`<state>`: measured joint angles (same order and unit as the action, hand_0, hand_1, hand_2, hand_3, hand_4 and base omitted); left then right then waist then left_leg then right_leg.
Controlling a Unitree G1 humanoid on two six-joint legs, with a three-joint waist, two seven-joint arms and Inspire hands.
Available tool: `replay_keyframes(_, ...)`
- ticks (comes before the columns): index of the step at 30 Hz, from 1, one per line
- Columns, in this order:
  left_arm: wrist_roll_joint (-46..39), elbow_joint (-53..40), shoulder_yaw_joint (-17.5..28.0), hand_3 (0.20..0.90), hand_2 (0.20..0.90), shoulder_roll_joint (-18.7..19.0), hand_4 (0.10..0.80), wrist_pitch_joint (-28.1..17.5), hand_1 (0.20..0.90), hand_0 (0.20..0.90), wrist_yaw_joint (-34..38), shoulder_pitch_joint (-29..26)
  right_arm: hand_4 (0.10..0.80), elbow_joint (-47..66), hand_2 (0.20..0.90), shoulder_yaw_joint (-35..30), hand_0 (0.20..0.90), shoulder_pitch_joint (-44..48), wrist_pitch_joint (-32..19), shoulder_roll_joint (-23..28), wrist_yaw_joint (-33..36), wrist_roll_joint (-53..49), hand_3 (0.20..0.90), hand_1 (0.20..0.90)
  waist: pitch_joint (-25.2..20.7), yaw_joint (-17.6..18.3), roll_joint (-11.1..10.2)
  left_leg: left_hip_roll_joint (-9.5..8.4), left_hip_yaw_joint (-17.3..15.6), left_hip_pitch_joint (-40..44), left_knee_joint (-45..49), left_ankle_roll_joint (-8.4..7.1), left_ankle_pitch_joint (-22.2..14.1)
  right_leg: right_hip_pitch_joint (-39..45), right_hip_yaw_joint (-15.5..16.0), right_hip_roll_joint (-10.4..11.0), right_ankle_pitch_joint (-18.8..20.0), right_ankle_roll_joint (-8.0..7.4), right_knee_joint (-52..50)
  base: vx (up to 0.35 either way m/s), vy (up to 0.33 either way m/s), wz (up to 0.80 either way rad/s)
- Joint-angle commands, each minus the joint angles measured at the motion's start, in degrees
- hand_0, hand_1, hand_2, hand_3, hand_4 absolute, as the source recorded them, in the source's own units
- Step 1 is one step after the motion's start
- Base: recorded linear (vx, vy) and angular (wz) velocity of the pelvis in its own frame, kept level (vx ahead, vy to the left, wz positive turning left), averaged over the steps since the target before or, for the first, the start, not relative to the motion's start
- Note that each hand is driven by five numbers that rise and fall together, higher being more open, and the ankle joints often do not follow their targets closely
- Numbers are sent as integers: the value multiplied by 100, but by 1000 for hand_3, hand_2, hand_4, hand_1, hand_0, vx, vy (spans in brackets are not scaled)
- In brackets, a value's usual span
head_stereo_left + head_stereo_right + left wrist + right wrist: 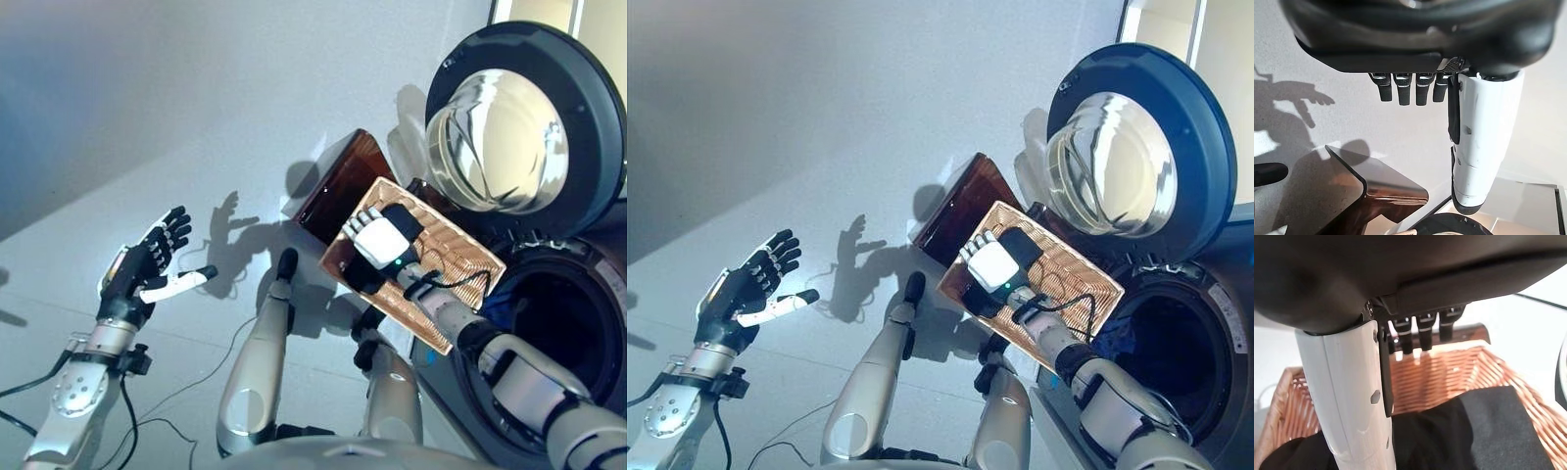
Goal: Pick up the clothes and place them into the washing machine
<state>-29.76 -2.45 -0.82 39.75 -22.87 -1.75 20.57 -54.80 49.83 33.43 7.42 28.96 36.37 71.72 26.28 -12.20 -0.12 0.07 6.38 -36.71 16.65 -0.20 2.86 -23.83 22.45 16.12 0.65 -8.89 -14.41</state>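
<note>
A wicker basket (460, 259) sits in front of the washing machine, on a dark brown glossy stand (338, 181). Black clothes (1474, 431) lie inside it. My right hand (377, 240) hovers over the basket with its fingers (1422, 330) stretched toward the far wall and its white-covered thumb (1352, 396) straight above the black cloth; it holds nothing. The machine's drum opening (558, 323) gapes dark at the right, and its round glass door (509, 127) is swung wide. Far to the left my left hand (137, 269) is raised, open and empty.
The basket lies right beside the drum's rim. A bit of blue (493, 305) shows at the drum's near edge. Pale floor (196, 117) spreads to the left and behind. The brown stand (1376, 191) also shows past my left hand.
</note>
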Motion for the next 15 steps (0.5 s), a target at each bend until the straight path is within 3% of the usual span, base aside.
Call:
replay_keyframes(1,-63,-670,389,900,900,225,800,-511,900,900,90,403,800,-227,900,-126,900,-244,169,137,-39,85,900,900,-117,18,-96,407,252,-296,111,-601,-32,-164,-595,465,609,-435,172,0,0,0)
replay_keyframes(15,-122,-789,521,900,900,213,800,-563,900,900,144,406,800,-207,900,-206,900,-220,194,401,-60,102,900,900,40,77,7,341,224,-776,413,-552,-91,-775,-799,537,583,-393,-185,-15,17,-1)
